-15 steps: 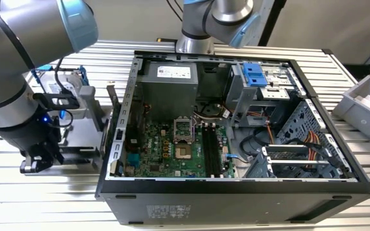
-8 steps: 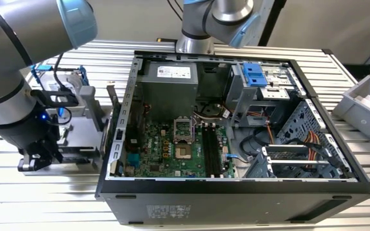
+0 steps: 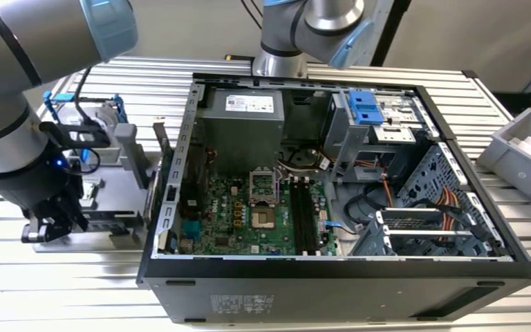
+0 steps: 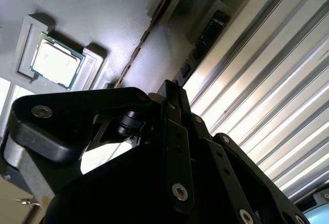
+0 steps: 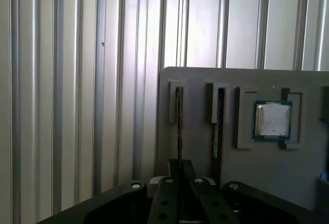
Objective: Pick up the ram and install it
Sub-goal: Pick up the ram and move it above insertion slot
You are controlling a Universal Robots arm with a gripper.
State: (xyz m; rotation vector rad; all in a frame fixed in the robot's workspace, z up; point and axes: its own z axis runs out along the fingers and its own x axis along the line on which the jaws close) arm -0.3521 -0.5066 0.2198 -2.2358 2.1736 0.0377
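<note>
The ram [image 5: 220,124] is a thin dark stick standing on edge in a slot of the grey holder block [image 5: 200,80]. It also appears in the second wrist view [image 4: 209,31]. A similar thin stick [image 5: 179,126] stands in the neighbouring slot [image 4: 150,31]. My gripper [image 5: 180,168] hangs in line with the ram. Its fingers [image 4: 174,131] are shut and the ram's edge is between them. In the exterior view my gripper [image 3: 49,232] is low over the holder block [image 3: 108,207], to the left of the open computer case [image 3: 339,270].
A small square silver processor chip [image 5: 272,120] lies in a pocket of the holder. A hard drive in a blue frame [image 3: 81,111] stands behind the holder. Long black memory slots [image 3: 304,207] run along the motherboard. A grey bin [image 3: 524,149] stands at the exterior view's right.
</note>
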